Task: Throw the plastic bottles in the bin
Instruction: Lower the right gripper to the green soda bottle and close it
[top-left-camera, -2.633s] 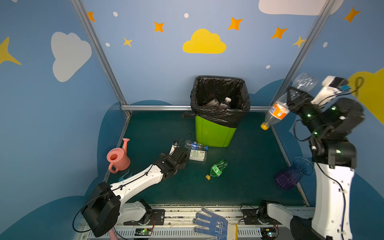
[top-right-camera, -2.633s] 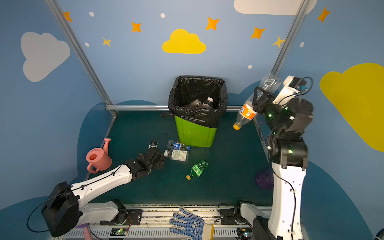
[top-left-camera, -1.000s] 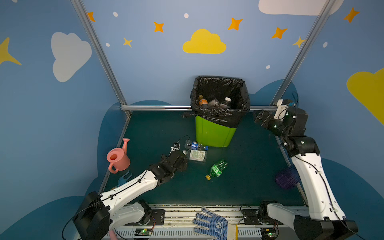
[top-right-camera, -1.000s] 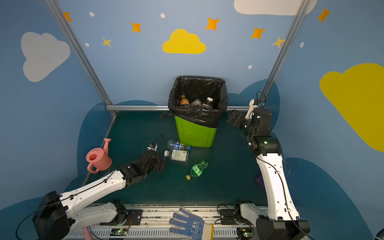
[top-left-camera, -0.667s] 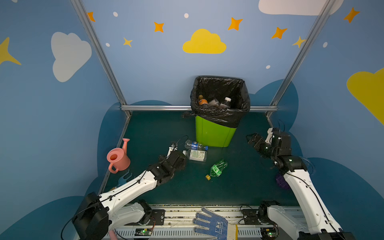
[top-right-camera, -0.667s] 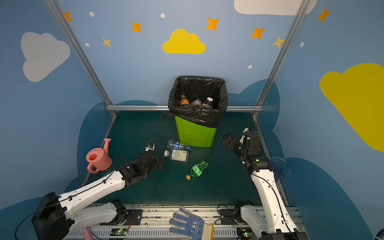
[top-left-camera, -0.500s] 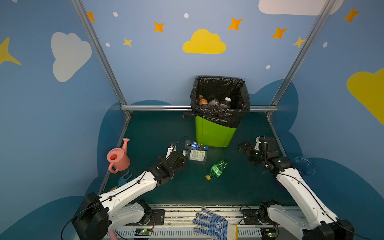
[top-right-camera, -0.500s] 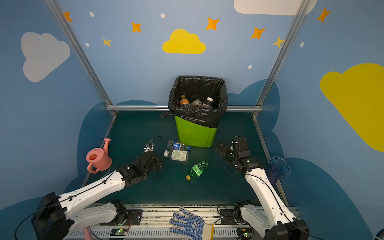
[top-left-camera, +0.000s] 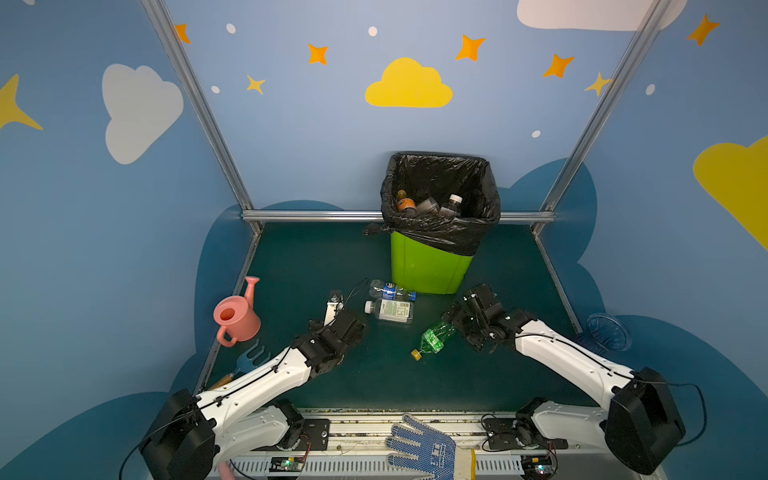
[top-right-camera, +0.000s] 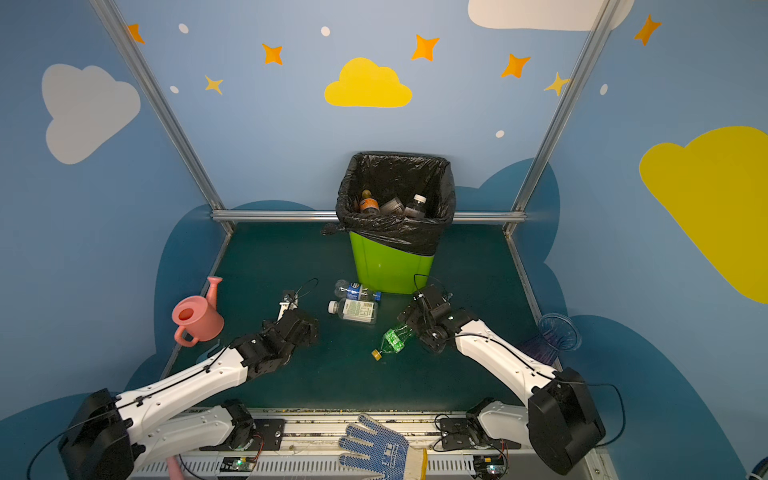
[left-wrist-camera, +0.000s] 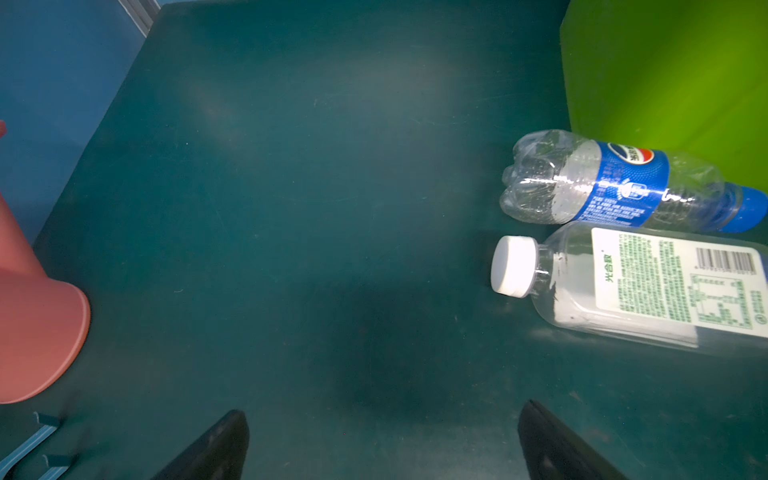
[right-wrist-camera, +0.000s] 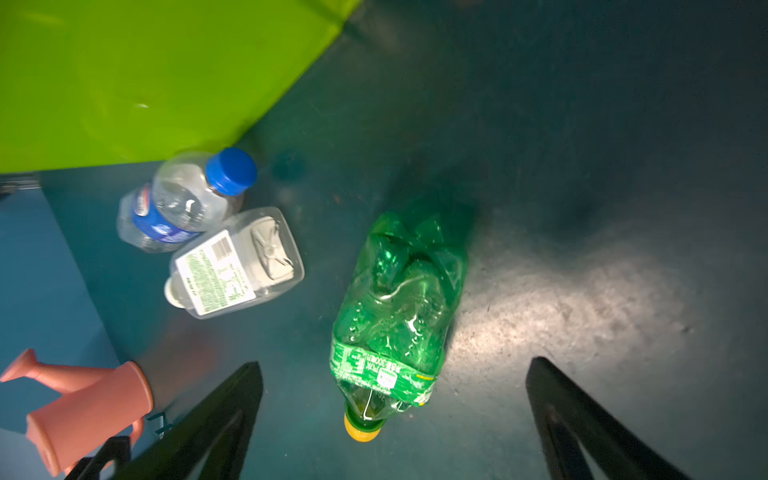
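A dark green mat (top-left-camera: 374, 386) covers the table, enclosed by blue walls painted with clouds and stars. At the far left stands a pink plastic watering can (top-left-camera: 237, 318), with a small blue plastic rake (top-left-camera: 254, 356) lying just in front of it. The left gripper (left-wrist-camera: 384, 415) hovers low over bare mat, its fingers (left-wrist-camera: 224, 440) spread wide with nothing between them. To its right two plastic bottles lie side by side, touching. The clear blue-labelled bottle (top-left-camera: 391, 291) with a blue cap lies just beside the foot of the bin. The flat clear white-capped bottle (top-left-camera: 390, 311) is on its near side. Behind them rises the tall lime-green plastic bin (top-left-camera: 428, 270), lined with a black bag (top-left-camera: 440, 237). Several bottles are inside, among them an orange-labelled bottle (top-left-camera: 405, 204). In front of the bin lies a crushed green bottle (top-left-camera: 432, 338) with a yellow cap. The right gripper (right-wrist-camera: 395, 365) is over it, fingers (right-wrist-camera: 232, 399) wide apart on either side and not clamping it. At the far right, by the table's edge, is a clear blue-purple ribbed vase (top-left-camera: 606, 332).
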